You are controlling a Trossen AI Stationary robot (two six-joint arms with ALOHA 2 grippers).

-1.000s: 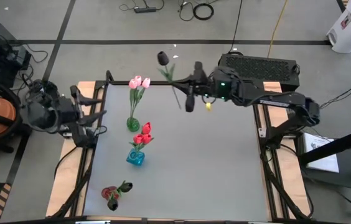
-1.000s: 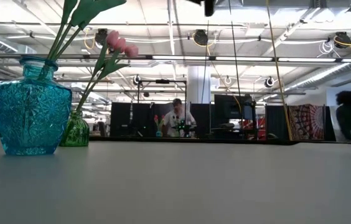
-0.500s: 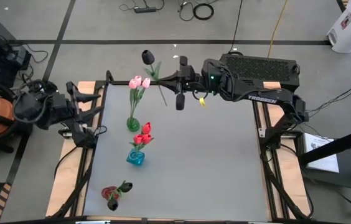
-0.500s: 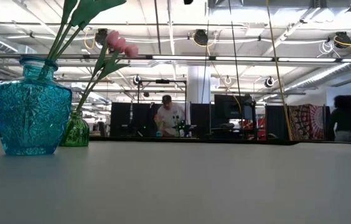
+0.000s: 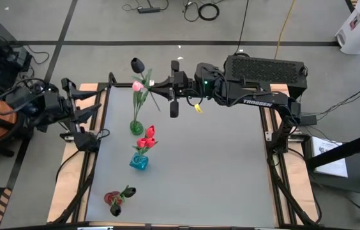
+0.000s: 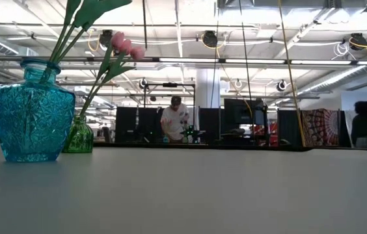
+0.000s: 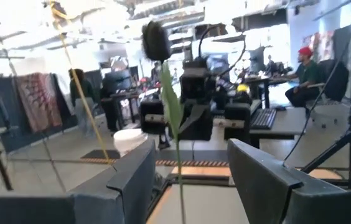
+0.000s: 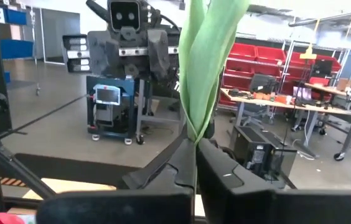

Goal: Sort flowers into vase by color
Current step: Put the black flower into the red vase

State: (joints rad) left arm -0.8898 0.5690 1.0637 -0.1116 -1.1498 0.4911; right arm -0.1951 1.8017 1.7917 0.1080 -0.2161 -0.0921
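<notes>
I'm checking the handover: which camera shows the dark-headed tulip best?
The left wrist view: the black-budded tulip shows its head, leaf and stem whole. The high view shows it small, the right wrist view only leaves in the right gripper, the low view nothing.

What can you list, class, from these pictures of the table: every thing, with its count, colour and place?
Black tulip: one, black head, green stem, held above the table's far edge.
Pink tulips: three, in the green vase.
Red tulips: about three, in the blue vase.
Red vase: one, near left corner, holding two black tulips.
Table: one, grey.
People: several, one in a white top, in the room behind.
Right gripper: shut on the black tulip.
Left gripper: open, at the table's left edge.
</notes>
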